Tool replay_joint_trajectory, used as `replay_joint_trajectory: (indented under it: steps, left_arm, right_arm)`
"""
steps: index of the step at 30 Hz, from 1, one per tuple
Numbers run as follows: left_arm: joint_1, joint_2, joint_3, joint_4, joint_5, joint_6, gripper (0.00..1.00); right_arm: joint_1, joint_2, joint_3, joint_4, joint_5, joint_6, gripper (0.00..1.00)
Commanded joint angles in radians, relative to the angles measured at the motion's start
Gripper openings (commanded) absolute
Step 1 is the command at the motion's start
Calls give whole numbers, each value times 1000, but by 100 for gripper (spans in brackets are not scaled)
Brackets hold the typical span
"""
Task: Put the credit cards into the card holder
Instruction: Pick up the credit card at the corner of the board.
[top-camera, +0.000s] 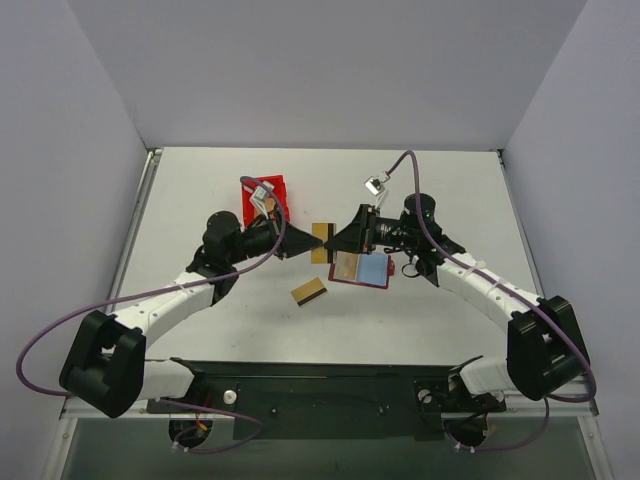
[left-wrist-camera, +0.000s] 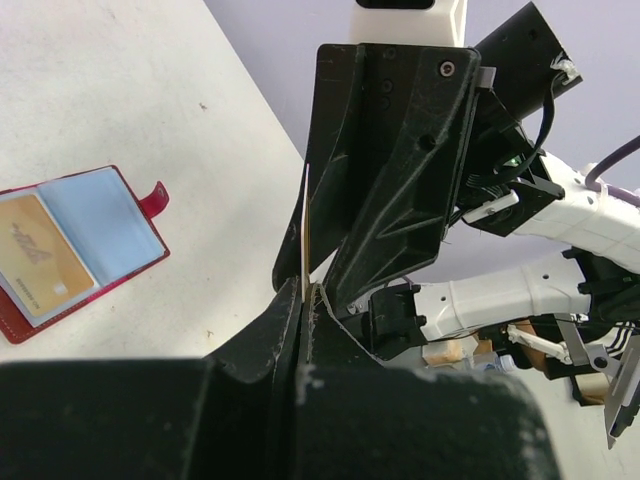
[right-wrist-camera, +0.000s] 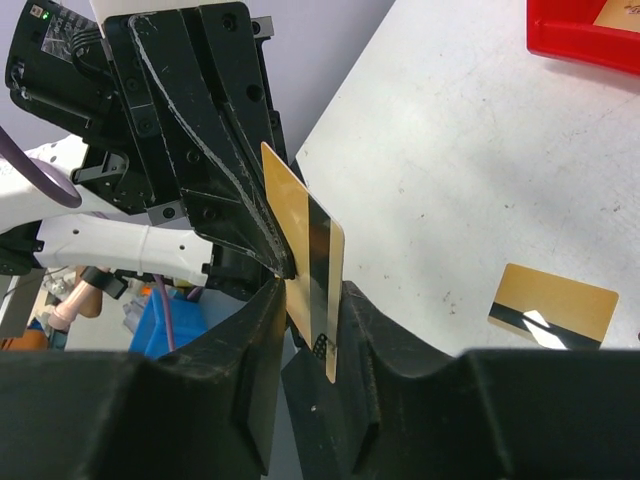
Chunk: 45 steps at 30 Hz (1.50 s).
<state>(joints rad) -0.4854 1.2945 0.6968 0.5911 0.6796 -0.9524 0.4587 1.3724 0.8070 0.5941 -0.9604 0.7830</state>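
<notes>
Left claw (top-camera: 303, 240) pinches one card (top-camera: 320, 242) mid-air. Right claw (top-camera: 338, 240) straddles the same card, can't tell if it's clamped. Wallet (top-camera: 362, 269) lies open on the counter (top-camera: 450, 200), just beside. Risk: left lets go before right bites, or the card sits skewed, and it drops.

Cards, gold: three, namely the held card (top-camera: 320, 242) between the end effectors, the loose card (top-camera: 309, 292) flat on the surface (top-camera: 200, 200), and the stowed card (top-camera: 347, 266) inside the wallet (top-camera: 373, 268). Wallet, dark red, open: one. Bin (top-camera: 278, 186), red plastic: one. End effectors: two, left end effector (top-camera: 304, 243) and right end effector (top-camera: 338, 242). Arms: two.
</notes>
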Motion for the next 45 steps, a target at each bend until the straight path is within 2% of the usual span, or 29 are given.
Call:
replay_joint_trajectory:
  steps: [1,7,11,13,14,15,16,18,21,23,24,27,29,32,39,42,45]
  left_arm:
    - [-5,-17,-16,96,14,-31,0]
    - [-7,-17,-23,110,9,-42,0]
    - [-7,-15,-22,101,1,-42,1]
    - [-7,-12,-17,98,-2,-43,10]
    - [-7,-9,-19,99,-3,-43,20]
    - [-7,-5,-16,98,-5,-45,24]
    - [-7,2,-11,98,-5,-46,35]
    - [-4,2,-2,82,-12,-43,46]
    - [-4,-4,26,-5,-70,19,57]
    - [-4,-3,62,-124,-130,78,60]
    - [-4,8,90,-172,-146,95,60]
    - [-13,41,144,-281,-242,185,61]
    - [-25,78,174,-329,-282,230,61]
    - [-56,159,227,-387,-348,270,57]
    - [-122,360,366,-479,-434,319,38]
    - [-121,440,440,-516,-430,319,16]
    - [-122,509,461,-521,-431,330,0]
  right_arm:
    - [-3,-32,-11,95,-4,-8,21]
    - [-3,-32,-9,104,-5,4,14]
    - [-3,-30,-3,98,2,5,3]
    - [-3,-27,4,75,8,2,0]
    - [-5,-26,11,67,9,1,0]
    - [-5,-27,15,53,15,-4,0]
    - [-3,-30,18,15,22,-5,0]
    - [-6,-39,55,-130,92,-43,0]
    - [-20,-70,109,-345,201,-126,0]
    - [-37,-91,144,-502,303,-174,0]
    - [-38,-96,159,-631,386,-207,0]
    - [-63,-72,227,-821,515,-243,0]
    - [-93,-46,238,-896,563,-237,0]
    - [-152,3,236,-944,557,-205,0]
    - [-213,145,308,-1050,569,-235,0]
    - [-213,181,319,-1060,586,-245,0]
    - [-213,208,322,-1060,598,-245,0]
